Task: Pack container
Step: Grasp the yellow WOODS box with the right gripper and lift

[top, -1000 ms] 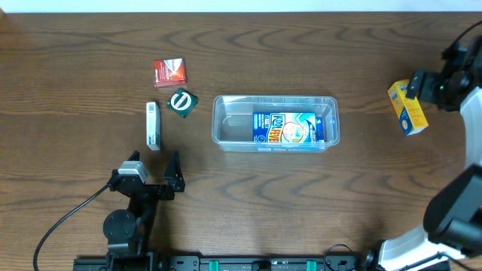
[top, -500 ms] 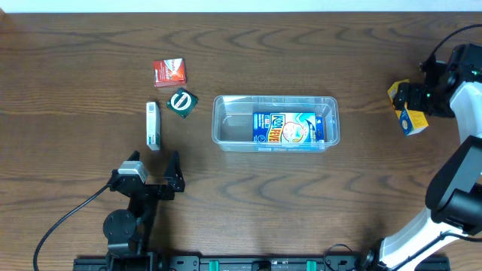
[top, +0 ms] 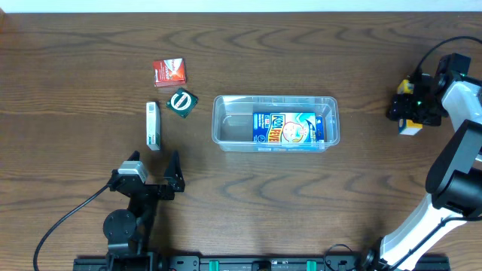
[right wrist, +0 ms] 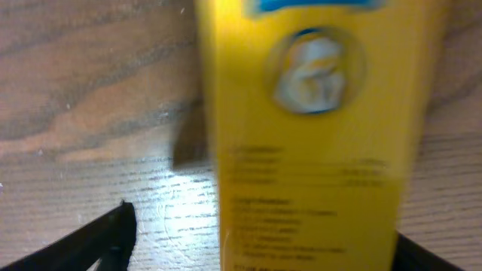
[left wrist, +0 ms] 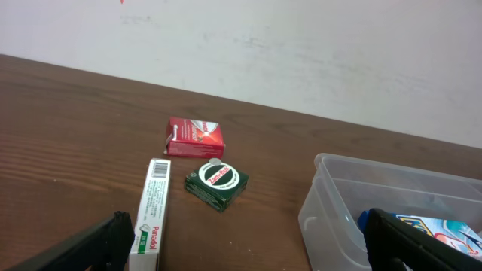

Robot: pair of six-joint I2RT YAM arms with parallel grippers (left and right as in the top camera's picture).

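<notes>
Container (top: 275,98) mid-table, mouth up, long axis left-to-right; blue box (top: 290,128) flat inside along it | right gripper (top: 410,111) well right, fingers apart astride yellow box (right wrist: 301,150), not clamped; likely lining up pickup | left gripper (top: 154,179) spread wide, empty, near front edge; apparently idle

Occlusion / blur notes
Right wrist view: yellow box (right wrist: 309,135) is blurred, print unreadable, cut off top and bottom. Overhead: the same box is mostly hidden under right gripper (top: 410,113), far right. Left wrist view: container (left wrist: 331,203) is cut off right and bottom; white box (left wrist: 151,218) is clipped at the bottom edge.
</notes>
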